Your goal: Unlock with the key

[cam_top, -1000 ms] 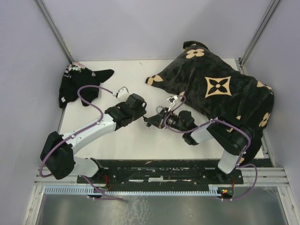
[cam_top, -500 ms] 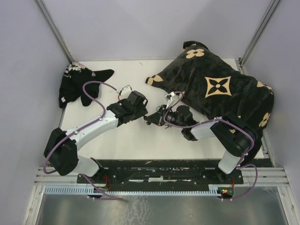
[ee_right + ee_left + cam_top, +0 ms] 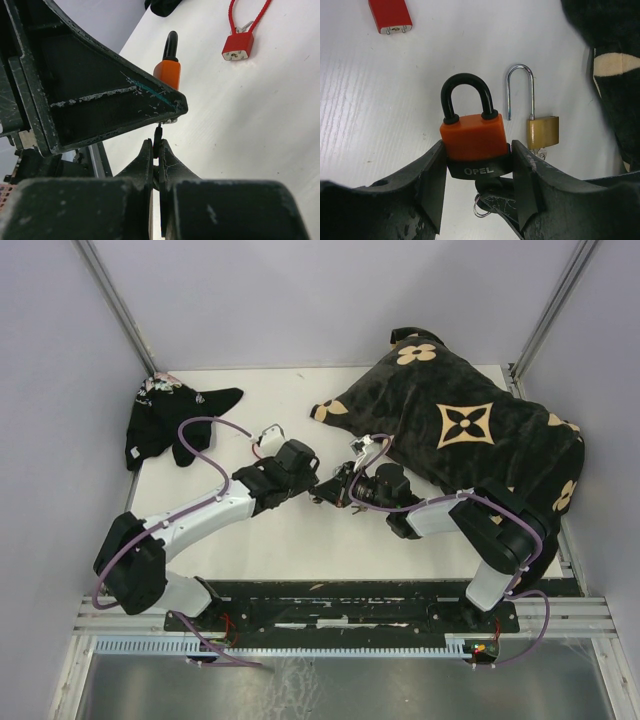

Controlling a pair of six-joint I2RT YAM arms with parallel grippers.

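- Cloth, black, one piece point(image 3: 172, 420), bunched at the far left corner of the table point(image 3: 290, 390).
- Padlocks, three counted in the left wrist view: red, orange, brass, in that order left to right.
- Red padlock point(image 3: 390, 15) lies flat on the table, well apart from the other two. The right wrist view shows a red cable loop on it.
- Left gripper point(image 3: 477, 167) is clamped on the orange padlock point(image 3: 472, 137), one finger on each side of its black lower band. The padlock sits near the table's middle, its black shackle seated in the body at both legs.
- Key, one point(image 3: 158, 136), thin and dark, seen edge-on. It points up at the underside of the orange padlock. Whether it is in the keyhole I cannot tell, as a left finger hides the tip.
- Right gripper point(image 3: 155, 148) is pinched tight on the key, with no gap between the jaws.
- Brass padlock point(image 3: 542, 131) lies just beside the orange one. Its silver shackle is raised, with one leg free.
- Plush cloth, one point(image 3: 470, 430), dark with tan flower marks, fills the right side of the table.
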